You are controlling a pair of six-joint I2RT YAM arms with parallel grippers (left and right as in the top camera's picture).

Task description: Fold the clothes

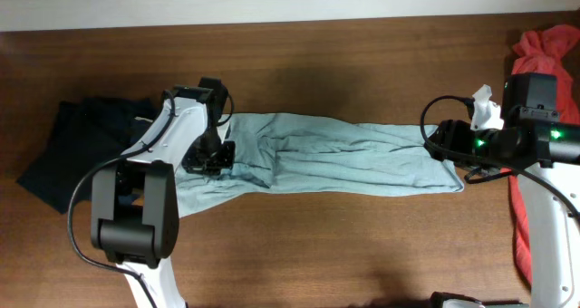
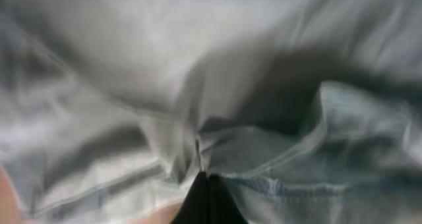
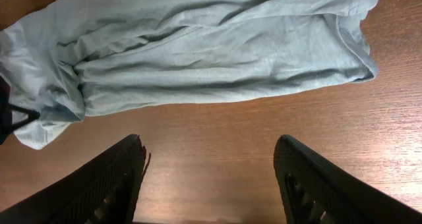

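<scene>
The clothes (image 1: pixel 335 158) are one pale grey-blue T-shirt, lying bunched in a long band across the middle of the wooden table. My left gripper (image 1: pixel 210 156) is down on the shirt's left part. In the left wrist view its dark fingers (image 2: pixel 206 197) are pressed together, with a small ridge of the clothes (image 2: pixel 132 72) pinched at their tips. My right gripper (image 1: pixel 435 138) hovers at the shirt's right end. Its fingers (image 3: pixel 112 178) stand wide apart over bare wood, just short of the clothes (image 3: pixel 198 53), with nothing between them.
A dark navy garment (image 1: pixel 68 149) lies at the table's left edge behind the left arm. A red-orange garment (image 1: pixel 544 45) is heaped at the far right and trails down under the right arm. Bare wood (image 1: pixel 344 245) lies in front of the shirt.
</scene>
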